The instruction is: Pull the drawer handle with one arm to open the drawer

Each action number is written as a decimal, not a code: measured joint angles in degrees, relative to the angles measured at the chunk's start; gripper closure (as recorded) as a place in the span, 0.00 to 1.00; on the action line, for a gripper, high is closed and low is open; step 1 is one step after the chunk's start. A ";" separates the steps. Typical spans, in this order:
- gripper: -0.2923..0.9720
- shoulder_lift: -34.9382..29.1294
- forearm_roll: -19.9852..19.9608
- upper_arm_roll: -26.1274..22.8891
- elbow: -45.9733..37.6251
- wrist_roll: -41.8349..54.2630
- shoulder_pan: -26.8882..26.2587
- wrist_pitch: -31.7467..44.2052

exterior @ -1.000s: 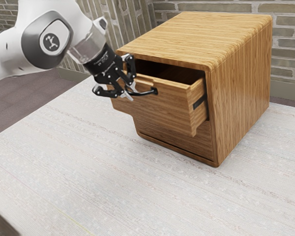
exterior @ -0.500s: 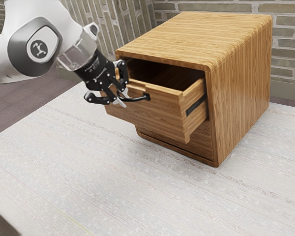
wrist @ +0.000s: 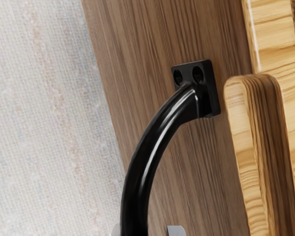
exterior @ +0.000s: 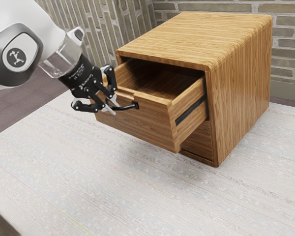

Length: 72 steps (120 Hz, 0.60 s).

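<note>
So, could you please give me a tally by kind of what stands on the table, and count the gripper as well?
Wooden cabinet: 1
Open drawer: 1
Black handle: 1
Gripper: 1
Total: 4

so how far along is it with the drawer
Done: the drawer is pulled well out of the cabinet, with its inside showing. In hand: the gripper is clamped on the black handle. Left: the drawer's back end sits under the cabinet top, so it could probably come out a little more. After that, the gripper just has to let go.
</note>
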 joint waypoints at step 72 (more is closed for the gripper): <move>0.86 -13.75 0.27 0.35 -9.13 -0.35 -1.05 -0.64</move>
